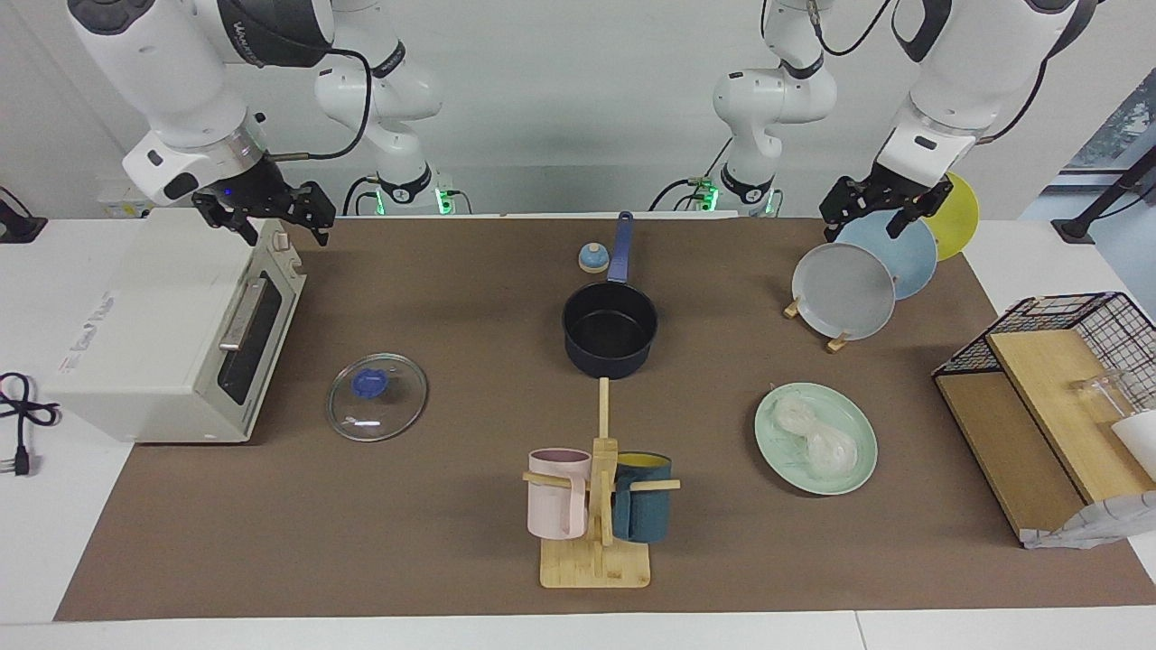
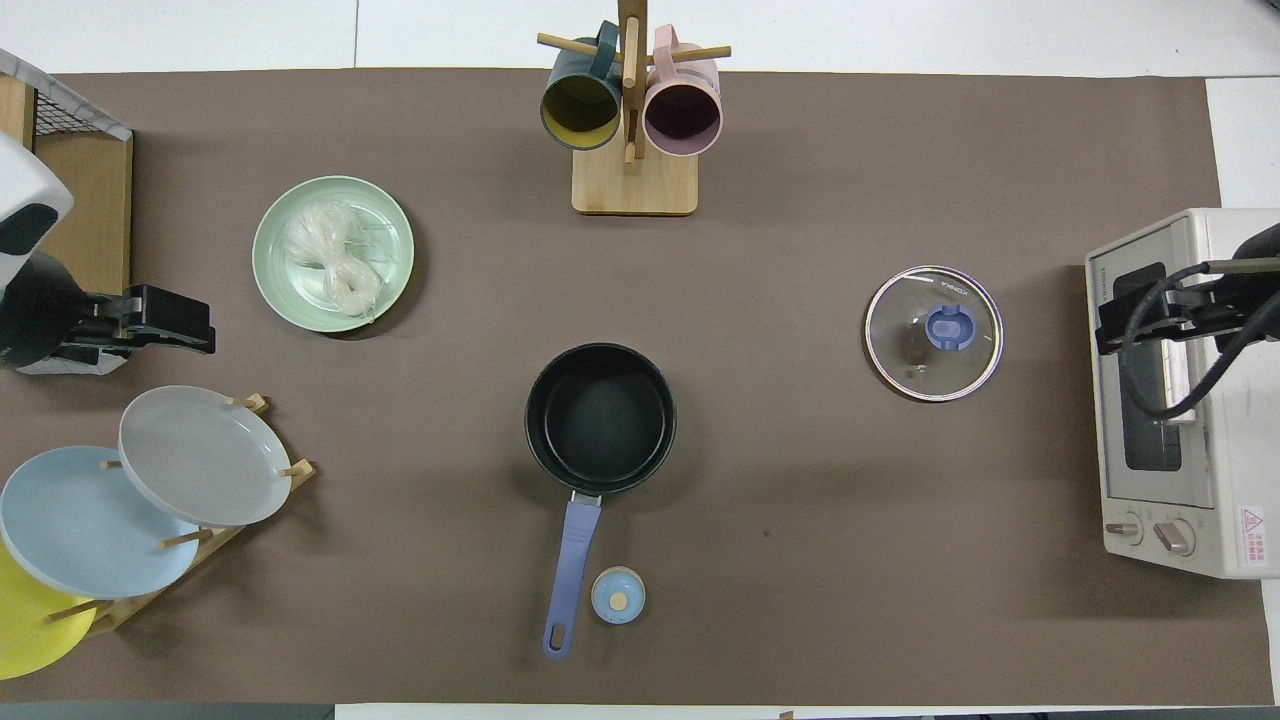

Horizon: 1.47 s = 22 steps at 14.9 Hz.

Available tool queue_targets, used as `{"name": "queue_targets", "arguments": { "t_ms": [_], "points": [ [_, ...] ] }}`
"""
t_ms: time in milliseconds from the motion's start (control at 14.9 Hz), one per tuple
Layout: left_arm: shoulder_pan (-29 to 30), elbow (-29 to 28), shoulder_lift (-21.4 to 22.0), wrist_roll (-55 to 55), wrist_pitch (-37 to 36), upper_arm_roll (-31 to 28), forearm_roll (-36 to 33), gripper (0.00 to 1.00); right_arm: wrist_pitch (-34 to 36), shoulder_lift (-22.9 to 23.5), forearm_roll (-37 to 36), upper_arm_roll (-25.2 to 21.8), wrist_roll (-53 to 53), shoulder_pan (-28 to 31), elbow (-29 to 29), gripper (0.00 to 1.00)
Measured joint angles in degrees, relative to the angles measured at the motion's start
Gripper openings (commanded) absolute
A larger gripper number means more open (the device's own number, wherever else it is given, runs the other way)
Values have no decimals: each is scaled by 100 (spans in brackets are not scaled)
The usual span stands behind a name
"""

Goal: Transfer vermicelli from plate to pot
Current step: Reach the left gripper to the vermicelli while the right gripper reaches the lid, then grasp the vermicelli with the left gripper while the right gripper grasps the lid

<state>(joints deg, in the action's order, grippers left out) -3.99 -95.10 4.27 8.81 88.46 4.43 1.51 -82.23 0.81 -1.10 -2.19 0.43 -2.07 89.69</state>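
On the big brown table point(image 1: 470, 560) the pot point(image 1: 610, 329) sits empty in the middle, the plate point(image 1: 853, 474) holds the vermicelli point(image 1: 813, 438) toward the left arm's end, and the left gripper point(image 1: 880, 206) and right gripper point(image 1: 266, 217) both hang up high, spread wide.

The vermicelli point(image 1: 810, 435) lies on the plate point(image 1: 853, 472), toward the left arm's end of the table. The pot point(image 1: 610, 338) stands mid-table, nearer to the robots than the plate, its handle pointing toward them. The mug rack point(image 1: 598, 515) stands farther out. The lid point(image 1: 377, 397) lies beside the oven point(image 1: 172, 334), toward the right arm's end.
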Motion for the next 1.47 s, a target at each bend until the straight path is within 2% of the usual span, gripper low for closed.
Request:
{"name": "queue_targets", "arguments": {
  "t_ms": [737,1005,1206,1474],
  "points": [
    [2,0,0,2,116,-2,3,100,-58,-1,6,10,0,0,16,100],
    [30,-24,-131,58,358,-8,40,100,-733,25,17,205,0,-6,420,100],
    [59,-30,-786,191,913,-20,174,100,-1474,132,17,285,0,-6,875,100],
    [79,49,-2076,567,2067,-72,217,100,-2780,393,18,321,0,-6,1627,100]
  ]
}}
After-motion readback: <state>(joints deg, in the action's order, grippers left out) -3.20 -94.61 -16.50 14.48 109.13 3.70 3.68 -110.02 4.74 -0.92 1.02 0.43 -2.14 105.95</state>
